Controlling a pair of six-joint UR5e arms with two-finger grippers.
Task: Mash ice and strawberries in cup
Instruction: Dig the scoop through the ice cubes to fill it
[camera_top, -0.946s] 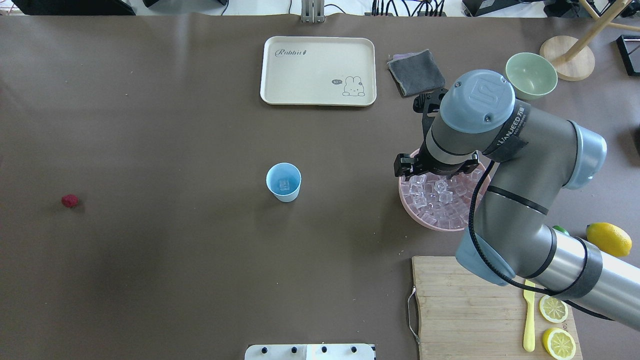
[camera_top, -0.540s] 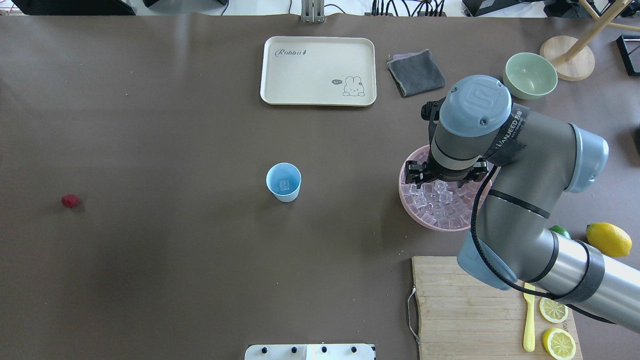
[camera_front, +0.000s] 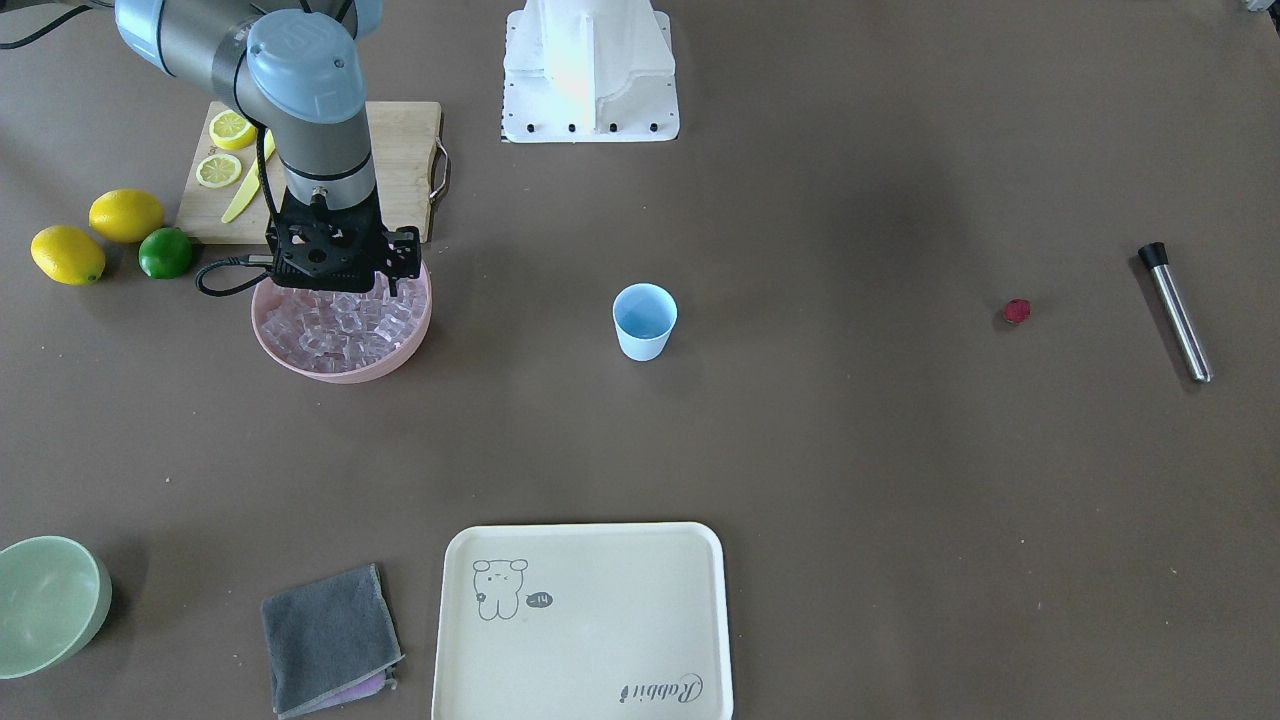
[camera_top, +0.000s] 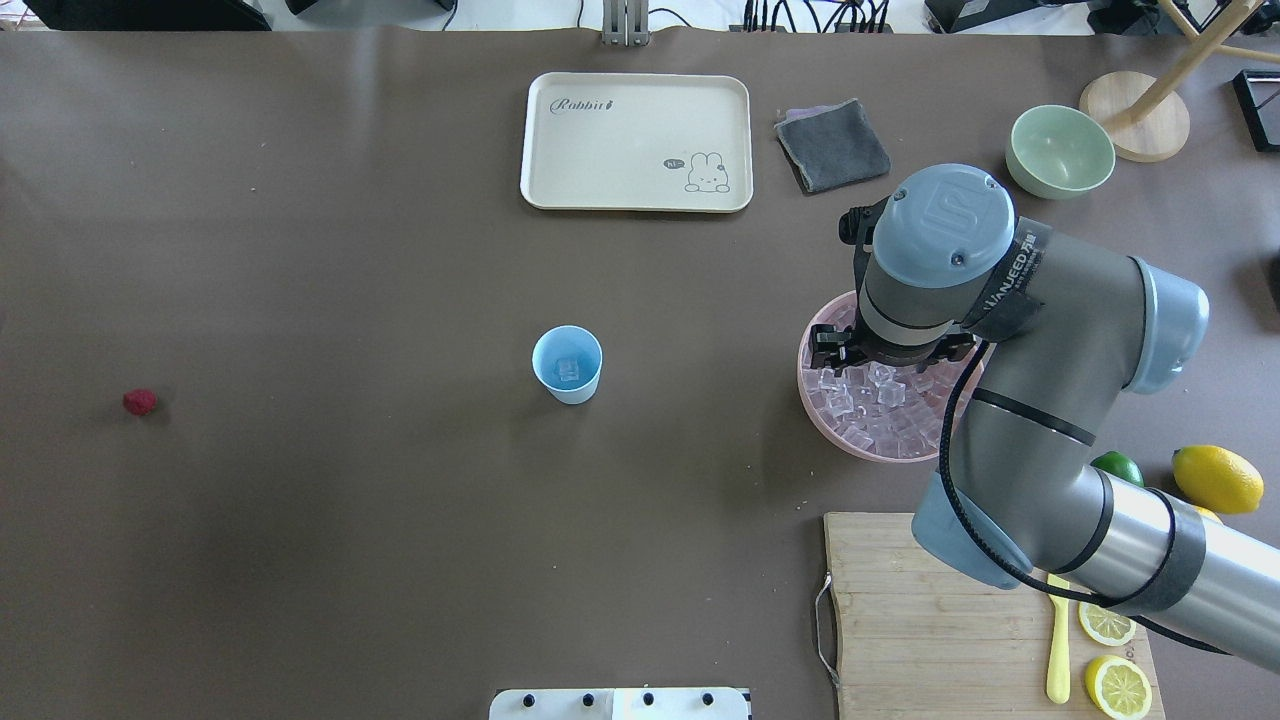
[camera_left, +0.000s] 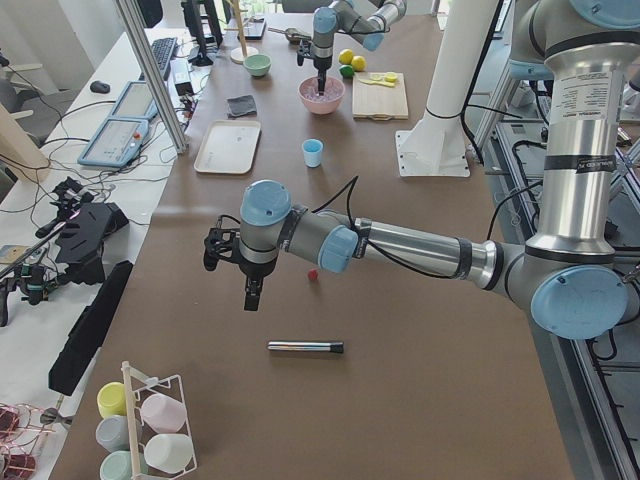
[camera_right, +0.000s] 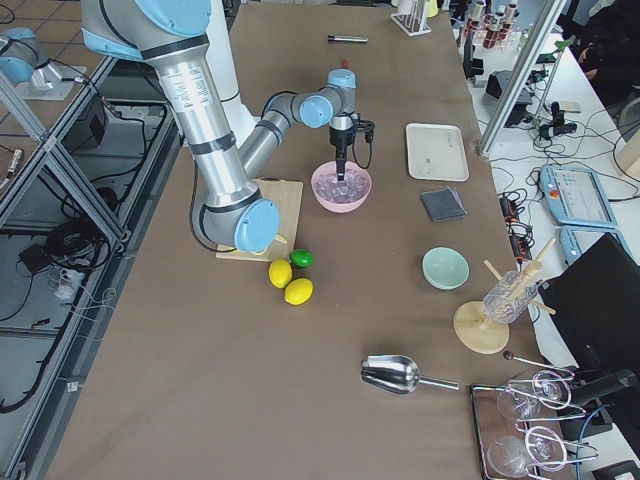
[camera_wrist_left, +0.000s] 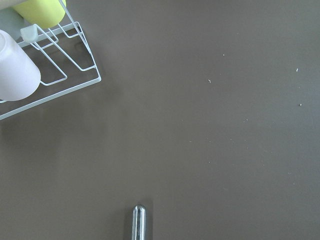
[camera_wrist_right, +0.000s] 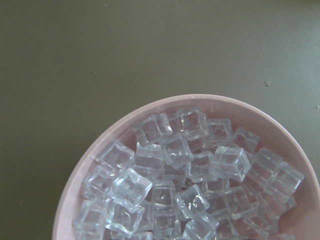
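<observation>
We take the cup (camera_top: 567, 365) as our mark: a small, smooth, pale blue plastic tumbler that tapers to its base. It stands upright on the matte brown table (camera_top: 300, 250), with one clear, glassy cube of ice (camera_top: 568, 371) at its bottom.

Well to the cup's right in the overhead view sits a wide, round pink bowl (camera_front: 340, 370) heaped with more such cubes, blocky with softened edges. The right gripper (camera_right: 339, 170) hangs over that bowl. Below its black wrist mount, the fingers are parted.

Far to the cup's left lies the strawberry (camera_top: 139, 402), tiny, dark red and roundish. Past it from the cup hangs the left gripper (camera_left: 251, 300); we cannot tell its grip. Farther out lies a slim polished steel rod (camera_front: 1177, 312) with a black cap.
</observation>
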